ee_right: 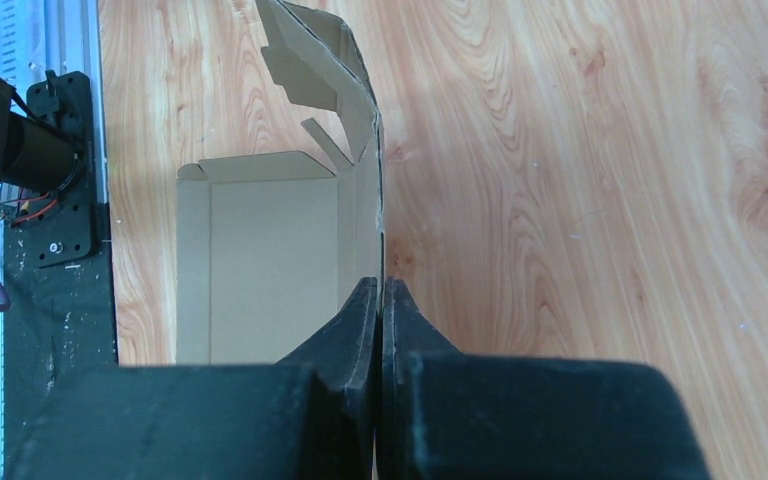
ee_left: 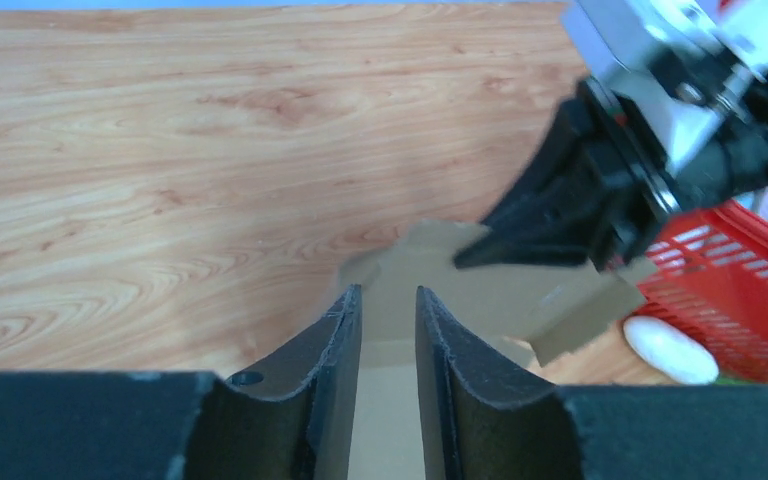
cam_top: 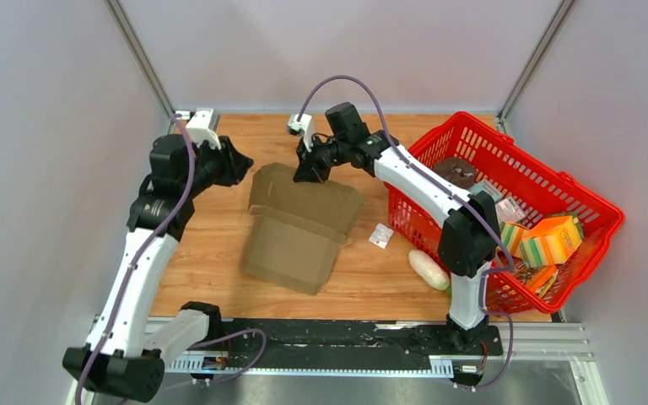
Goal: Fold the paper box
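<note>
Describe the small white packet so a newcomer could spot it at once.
Start at the red basket on the right of the table. On the bare wood just left of its wall, between it and the cardboard box, lies the packet. It is small, flat and squarish, unlike the bigger rounded white oblong closer to the near edge.

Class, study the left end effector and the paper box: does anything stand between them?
Nothing visible does. The left end effector hangs open beside the far left corner of the paper box, only table between. The right end effector, shut on the box's far edge, is off that path.
</note>
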`<state>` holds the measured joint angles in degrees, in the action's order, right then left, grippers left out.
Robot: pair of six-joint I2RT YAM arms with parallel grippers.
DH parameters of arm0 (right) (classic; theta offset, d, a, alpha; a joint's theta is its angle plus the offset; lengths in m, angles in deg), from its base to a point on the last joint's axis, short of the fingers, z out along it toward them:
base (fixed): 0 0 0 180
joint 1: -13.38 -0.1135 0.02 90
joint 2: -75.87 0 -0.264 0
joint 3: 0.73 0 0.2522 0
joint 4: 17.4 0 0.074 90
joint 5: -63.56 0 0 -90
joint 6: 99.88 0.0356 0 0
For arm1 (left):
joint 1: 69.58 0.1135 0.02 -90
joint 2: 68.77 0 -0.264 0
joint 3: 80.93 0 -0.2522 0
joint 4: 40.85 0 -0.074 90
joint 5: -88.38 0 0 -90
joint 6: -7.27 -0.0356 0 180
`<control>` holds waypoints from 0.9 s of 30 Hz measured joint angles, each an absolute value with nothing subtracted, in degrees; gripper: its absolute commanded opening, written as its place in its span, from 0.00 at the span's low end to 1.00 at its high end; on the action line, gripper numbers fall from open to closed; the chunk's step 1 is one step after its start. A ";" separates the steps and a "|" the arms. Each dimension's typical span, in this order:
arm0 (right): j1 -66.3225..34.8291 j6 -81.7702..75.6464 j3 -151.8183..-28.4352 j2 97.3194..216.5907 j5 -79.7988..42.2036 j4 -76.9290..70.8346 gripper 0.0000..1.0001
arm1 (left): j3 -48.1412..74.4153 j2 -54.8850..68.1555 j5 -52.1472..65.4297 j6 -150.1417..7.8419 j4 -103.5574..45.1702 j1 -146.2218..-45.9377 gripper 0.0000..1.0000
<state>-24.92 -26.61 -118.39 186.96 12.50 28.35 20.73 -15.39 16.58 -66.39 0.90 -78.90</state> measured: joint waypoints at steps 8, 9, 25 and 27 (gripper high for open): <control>-25.06 -26.59 -116.53 185.96 12.76 28.19 0.00 | 14.46 -1.57 16.58 -67.62 1.84 -78.95 0.08; -25.06 -26.56 -116.53 185.96 12.67 28.17 0.00 | 14.48 -0.92 17.19 -67.59 1.86 -79.08 0.08; -25.06 -23.07 -114.50 184.12 12.13 22.60 0.00 | 19.24 0.37 27.46 -67.44 -2.03 -82.25 0.11; -25.06 -22.74 -114.15 183.64 12.28 21.96 0.00 | 19.51 0.79 28.60 -67.44 -2.16 -82.25 0.24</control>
